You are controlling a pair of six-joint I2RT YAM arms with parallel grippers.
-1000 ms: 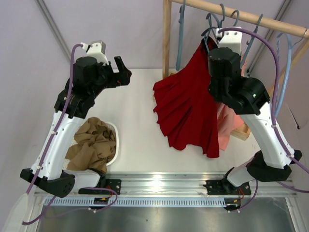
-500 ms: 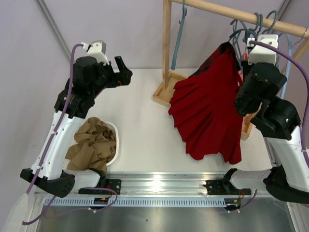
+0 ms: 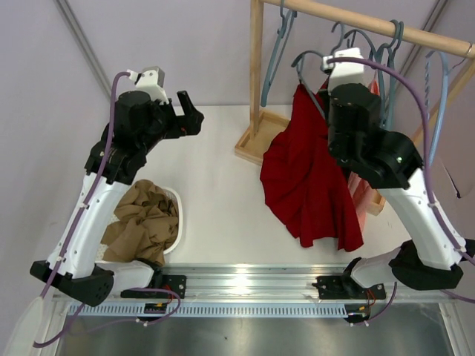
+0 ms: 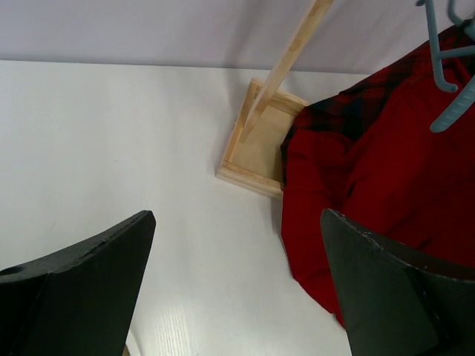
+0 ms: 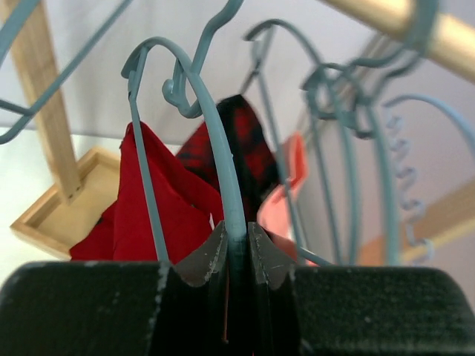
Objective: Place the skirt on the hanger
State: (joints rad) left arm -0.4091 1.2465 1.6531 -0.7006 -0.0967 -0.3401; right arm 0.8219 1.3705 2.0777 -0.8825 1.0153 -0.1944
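The bright-red skirt (image 3: 304,185) hangs from a grey-blue hanger (image 3: 312,93) in front of the wooden rack, its hem close to the table. In the right wrist view my right gripper (image 5: 237,237) is shut on the hanger's shoulder bar. The skirt (image 5: 159,208) drapes just behind it, and the curved end of the hanger's shoulder stands against the bare wall. My left gripper (image 3: 191,111) hovers open over the table to the left. Between its spread fingers (image 4: 237,215) lies bare table, with the skirt (image 4: 371,193) off to the right.
Several empty hangers (image 3: 278,52) and a paler twisted hanger (image 3: 438,104) hang on the wooden rod (image 3: 371,26). The skirt's other side is red-and-black plaid, and a pink garment (image 5: 286,193) hangs behind the skirt. The rack's wooden foot (image 4: 256,152) sits mid-table. A white basket (image 3: 175,204) of tan cloth stands near left.
My right arm swung right along the rod with hanger and skirt, then came back left. The skirt now hangs narrower. The left arm has barely moved.
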